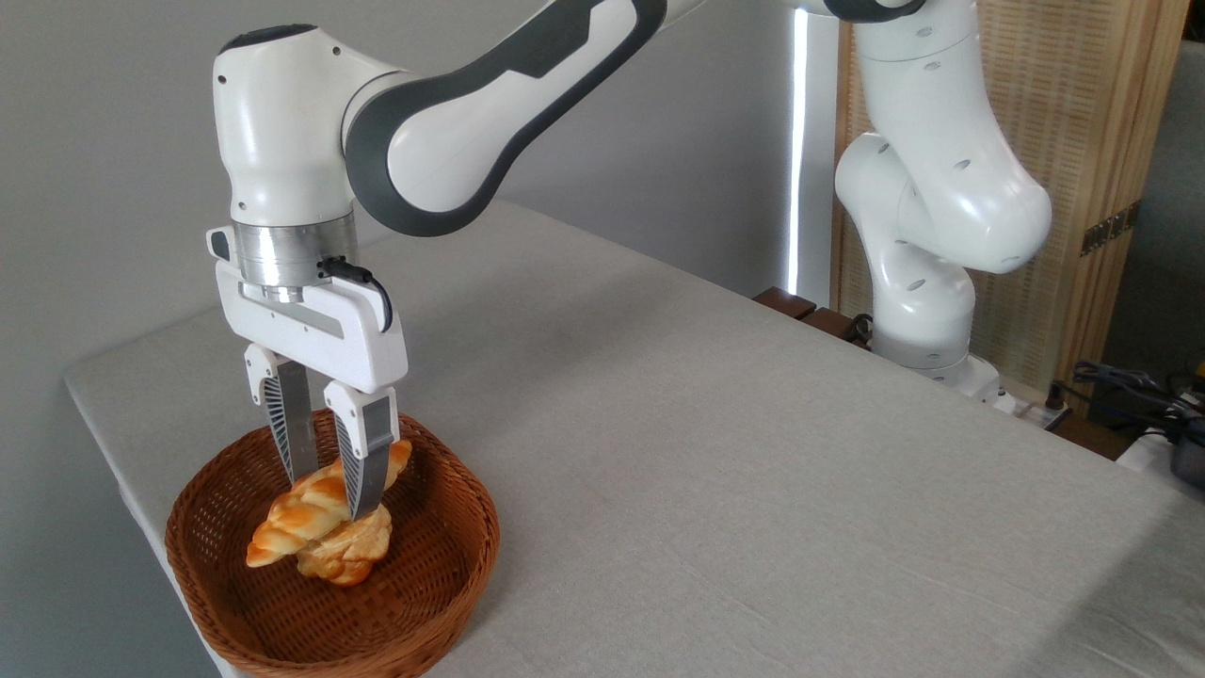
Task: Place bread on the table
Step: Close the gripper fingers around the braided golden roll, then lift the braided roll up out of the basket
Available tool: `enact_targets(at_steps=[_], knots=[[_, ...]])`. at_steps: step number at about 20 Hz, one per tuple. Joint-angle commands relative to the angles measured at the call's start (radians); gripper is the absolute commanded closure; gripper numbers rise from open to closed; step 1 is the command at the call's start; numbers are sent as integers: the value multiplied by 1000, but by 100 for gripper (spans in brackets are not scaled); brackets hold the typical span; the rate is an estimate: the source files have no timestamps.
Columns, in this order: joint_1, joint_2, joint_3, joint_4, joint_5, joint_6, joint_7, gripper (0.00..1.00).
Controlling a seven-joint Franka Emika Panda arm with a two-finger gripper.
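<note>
Basket at the table corner; jaws open astride the bread inside.

A white robot arm is seen reaching down from the upper right into a brown wicker basket set at the near left corner of a grey-clothed table. The gripper is pointed straight down, its two fingers placed on either side of a braided golden bread, at about its middle. The bread is tilted, its right end higher. A second, paler piece is seen just beneath it in the basket.
</note>
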Motion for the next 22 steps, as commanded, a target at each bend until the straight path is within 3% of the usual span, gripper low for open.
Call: enact_targets(at_steps=[1,12,16,19,22], knots=[[-2,-3,5,-13,19,16,-4,52],[3,-14,7,-13,12,14,-7,51],[6,-52,17,-10,-2,17,-11,49],[7,-85,25,-4,-46,17,-10,48],[7,-126,30,-10,-48,3,-13,48]])
